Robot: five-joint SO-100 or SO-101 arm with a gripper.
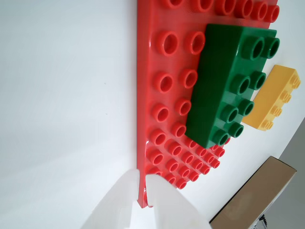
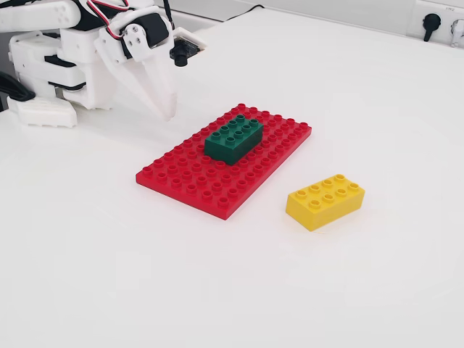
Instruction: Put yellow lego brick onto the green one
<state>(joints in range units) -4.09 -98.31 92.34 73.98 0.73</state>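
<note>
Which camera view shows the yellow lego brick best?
The fixed view shows the yellow lego brick best: all of it is visible, studs up, lying on the white table beside the red plate. The wrist view shows nearly all of it, beside the green brick.

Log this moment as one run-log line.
stage: pre-grasp | gripper: empty, jaws nearly closed, off the red baseplate's far edge | yellow lego brick: on table beside baseplate | green lego brick: on baseplate, nothing stacked

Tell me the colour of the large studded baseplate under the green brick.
Red baseplate, clearest in the fixed view, beneath the green brick.
</note>
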